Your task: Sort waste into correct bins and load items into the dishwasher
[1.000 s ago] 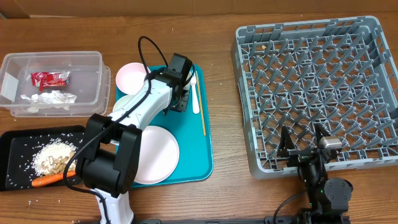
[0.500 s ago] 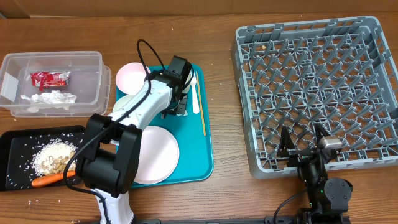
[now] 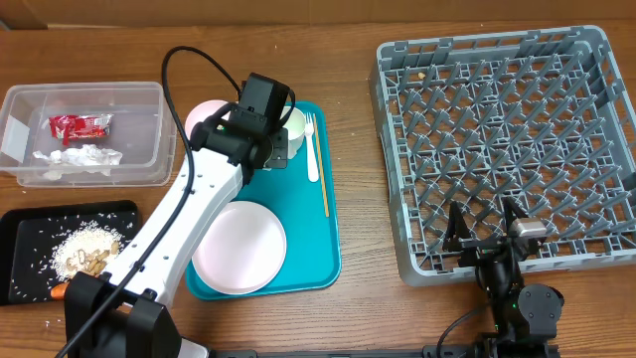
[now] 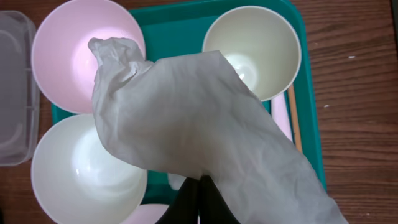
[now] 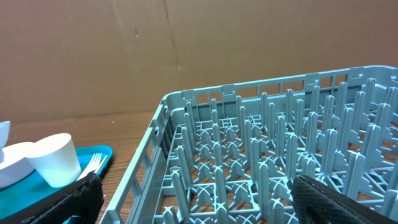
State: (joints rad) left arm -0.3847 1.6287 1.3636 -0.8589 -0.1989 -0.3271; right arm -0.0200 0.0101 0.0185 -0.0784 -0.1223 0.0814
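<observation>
We see the left gripper [image 4: 198,190] clenched on a crumpled white napkin [image 4: 186,118]. It hangs above the far end of the teal tray [image 3: 323,254], over the white cup [image 4: 252,50], a pink bowl [image 4: 81,53] and a white bowl [image 4: 87,168]. The clear tub [image 3: 87,88] sits to the left, near the tray's edge, holding a red wrapper [image 3: 79,125] and another napkin [image 3: 79,157]. The right gripper [image 3: 484,227] rests with jaws spread at the dish rack's [image 3: 507,129] near rim. A strip of wooden table [image 3: 358,149] separates rack and tray.
</observation>
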